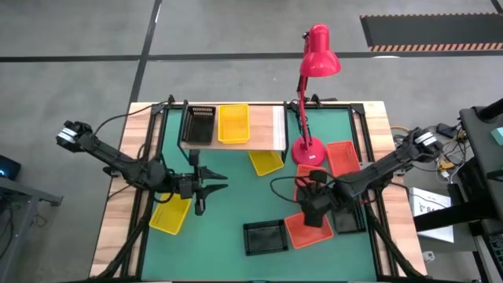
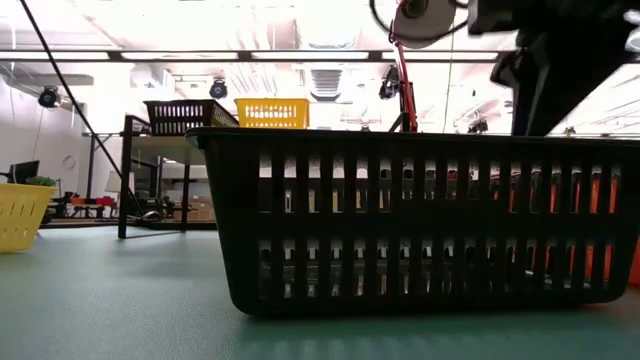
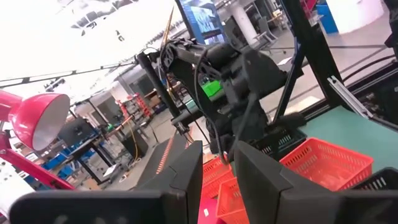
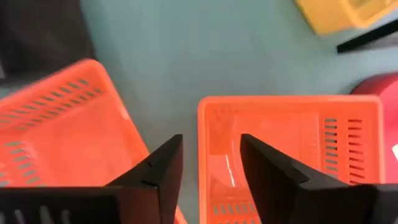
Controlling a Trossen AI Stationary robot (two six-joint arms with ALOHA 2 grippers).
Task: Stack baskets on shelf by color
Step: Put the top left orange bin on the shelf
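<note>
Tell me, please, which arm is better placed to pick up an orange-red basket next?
The right arm. Its tool hangs open directly above the orange-red baskets beside the red lamp's base, while the left tool sits across the table near a yellow basket.

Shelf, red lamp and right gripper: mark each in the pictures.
shelf (image 1: 275,126): high view, bare right end of the wood board.
red lamp (image 1: 321,56): high view, on the shade.
right gripper (image 4: 210,163): right wrist view, midway between the open fingertips, above an orange basket (image 4: 292,130).
</note>
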